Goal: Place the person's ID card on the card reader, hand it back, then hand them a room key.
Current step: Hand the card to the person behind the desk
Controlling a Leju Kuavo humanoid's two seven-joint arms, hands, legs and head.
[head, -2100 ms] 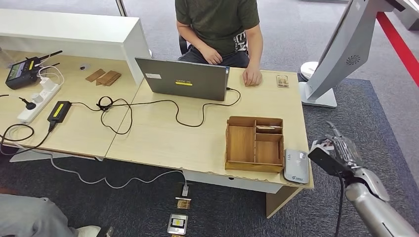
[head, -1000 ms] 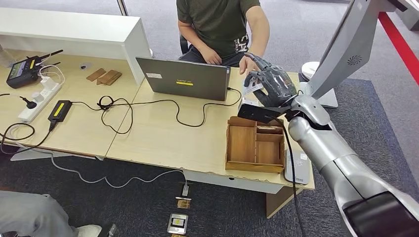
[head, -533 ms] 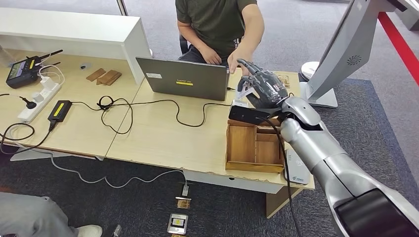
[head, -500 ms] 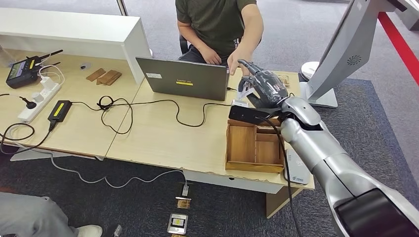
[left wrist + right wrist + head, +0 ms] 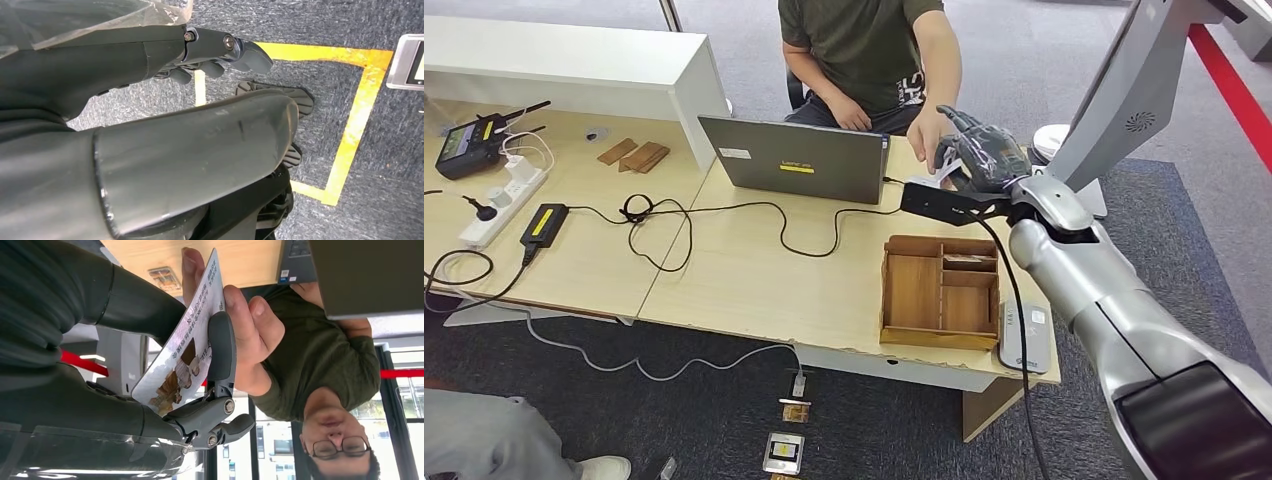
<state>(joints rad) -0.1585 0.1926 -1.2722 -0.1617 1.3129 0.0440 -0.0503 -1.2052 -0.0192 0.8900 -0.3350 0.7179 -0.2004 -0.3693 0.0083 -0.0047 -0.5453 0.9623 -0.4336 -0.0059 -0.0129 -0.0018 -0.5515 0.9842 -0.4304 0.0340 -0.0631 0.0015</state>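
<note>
My right hand [image 5: 980, 158] is stretched over the far side of the desk toward the seated person. It pinches the ID card [image 5: 186, 349], a white card with a photo and print, between thumb and a finger [image 5: 220, 347]. The person's hand [image 5: 246, 324] grips the card's other end; in the head view that hand [image 5: 927, 128] meets mine beside the laptop. The grey card reader [image 5: 1024, 339] lies at the desk's near right corner. A room key card [image 5: 964, 261] sits in a small compartment of the wooden tray [image 5: 912, 292]. My left hand [image 5: 150, 55] hangs over the carpet, holding nothing, fingers apart from the thumb.
A grey laptop [image 5: 794, 160] stands open in front of the person, its black cable [image 5: 724, 212] looping across the desk. Another small card [image 5: 164, 277] lies on the desk beyond my hand. A power strip [image 5: 504, 205] and a handheld device [image 5: 469, 148] are at the far left.
My right arm swung from beside the desk up over the tray, then toward the person. The person's hand rose from the desk and now grips the card.
</note>
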